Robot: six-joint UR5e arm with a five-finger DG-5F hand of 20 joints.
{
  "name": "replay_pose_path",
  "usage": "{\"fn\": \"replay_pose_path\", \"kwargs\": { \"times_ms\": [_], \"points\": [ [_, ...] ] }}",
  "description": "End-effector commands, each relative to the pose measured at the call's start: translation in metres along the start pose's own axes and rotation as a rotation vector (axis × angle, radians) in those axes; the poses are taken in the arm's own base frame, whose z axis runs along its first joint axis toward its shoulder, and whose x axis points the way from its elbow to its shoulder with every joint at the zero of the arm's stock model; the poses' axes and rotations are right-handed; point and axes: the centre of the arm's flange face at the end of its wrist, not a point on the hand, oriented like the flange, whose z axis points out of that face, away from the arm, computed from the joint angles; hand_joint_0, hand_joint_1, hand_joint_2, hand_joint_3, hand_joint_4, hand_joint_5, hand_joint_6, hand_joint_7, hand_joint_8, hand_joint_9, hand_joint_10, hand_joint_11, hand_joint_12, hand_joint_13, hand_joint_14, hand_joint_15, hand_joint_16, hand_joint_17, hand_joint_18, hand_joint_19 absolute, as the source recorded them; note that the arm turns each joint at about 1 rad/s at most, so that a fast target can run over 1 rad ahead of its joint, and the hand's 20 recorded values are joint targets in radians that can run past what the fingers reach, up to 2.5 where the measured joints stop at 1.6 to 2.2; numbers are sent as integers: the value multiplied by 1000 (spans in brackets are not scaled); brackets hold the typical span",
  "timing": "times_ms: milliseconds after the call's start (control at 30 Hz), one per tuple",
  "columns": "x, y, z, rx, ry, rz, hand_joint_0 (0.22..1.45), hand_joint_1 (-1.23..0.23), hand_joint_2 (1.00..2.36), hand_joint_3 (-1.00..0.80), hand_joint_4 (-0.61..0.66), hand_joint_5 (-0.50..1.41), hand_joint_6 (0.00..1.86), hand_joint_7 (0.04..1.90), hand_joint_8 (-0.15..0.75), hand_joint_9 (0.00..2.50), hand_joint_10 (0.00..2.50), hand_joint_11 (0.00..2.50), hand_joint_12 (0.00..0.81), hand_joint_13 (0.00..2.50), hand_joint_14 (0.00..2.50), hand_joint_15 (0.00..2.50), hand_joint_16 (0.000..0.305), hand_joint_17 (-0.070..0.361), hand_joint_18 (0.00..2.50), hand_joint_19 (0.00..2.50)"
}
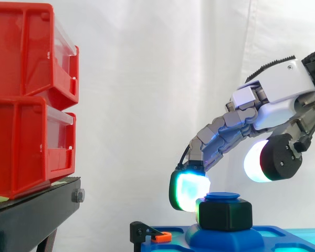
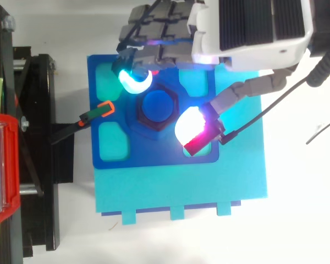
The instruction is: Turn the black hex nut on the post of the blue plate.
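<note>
White curtain (image 1: pixel 147 79) is hanging behind; lower right, the hand (image 1: pixel 283 89) is poising parted fingers astride the black hex nut (image 1: pixel 224 213) on the blue plate (image 2: pixel 154 155).

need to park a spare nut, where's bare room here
Bare, top view: the cyan base strip between the blue plate and the base's notched edge. Crowded: around the black hex nut, with the hand over it and the orange-tipped clamp at the plate's left edge.
</note>
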Motion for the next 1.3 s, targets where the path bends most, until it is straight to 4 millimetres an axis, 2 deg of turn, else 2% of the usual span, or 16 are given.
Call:
{"fn": "replay_pose_path", "kwargs": {
  "times_ms": [0,167,300,467,567,867,1133,1267],
  "points": [
    [-2,-3,0,-8,-11,-4,466,-398,1000,-500,222,-188,502,792,260,375,0,0,378,306,0,0,56,126,123,0],
    [-8,5,3,-14,-29,-9,467,-398,1000,-500,220,-188,502,793,259,374,0,0,377,305,0,0,56,126,121,0],
    [-17,21,12,-23,-94,-22,466,-399,1000,-500,221,-188,502,791,259,374,0,0,377,303,1,0,56,127,122,0],
    [-17,38,20,-19,-122,-27,466,-399,1000,-500,220,-188,502,788,259,374,0,0,378,304,0,0,56,127,121,0],
    [-17,41,21,-16,-123,-26,466,-399,1000,-500,219,-188,502,792,260,373,0,0,378,304,1,0,56,126,122,0],
    [4,69,28,15,-83,-9,466,-402,1000,-500,220,-188,502,792,260,375,0,0,378,301,0,0,56,127,122,0],
    [20,70,26,54,-42,-15,466,-401,1000,-500,223,-188,502,791,260,374,0,0,379,302,0,0,57,127,120,0],
    [22,69,25,58,-23,-26,474,-526,1000,-500,215,-189,502,806,256,375,0,0,374,307,0,0,56,125,131,0]
  ]
}}
